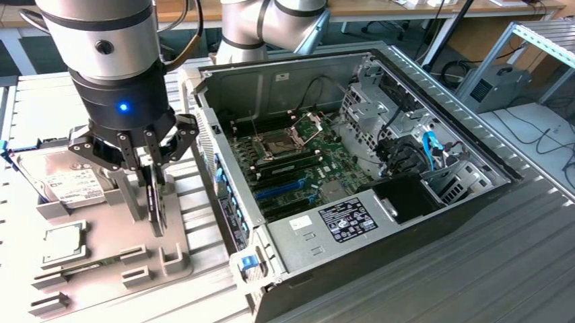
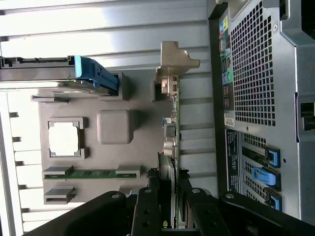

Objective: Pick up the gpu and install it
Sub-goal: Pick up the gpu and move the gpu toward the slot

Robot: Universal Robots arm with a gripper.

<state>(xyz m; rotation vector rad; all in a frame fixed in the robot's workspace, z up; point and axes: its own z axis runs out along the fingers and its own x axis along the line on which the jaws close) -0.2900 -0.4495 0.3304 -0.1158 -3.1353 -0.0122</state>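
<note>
Exterior view: jaws (image 1: pixel 155 176) straddle the upright gpu's (image 1: pixel 156 205) top edge.

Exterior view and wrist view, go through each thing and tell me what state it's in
Gripper: fingers either side of the card.
Graphics card: held on edge, clear of the holder.
Computer case: side open, lying flat.
Hard drive: resting in the holder.
Processor chip: lying flat in its recess.

Bright even daylight; glare whitens the wrist view's slatted table (image 2: pixel 98 24).
</note>
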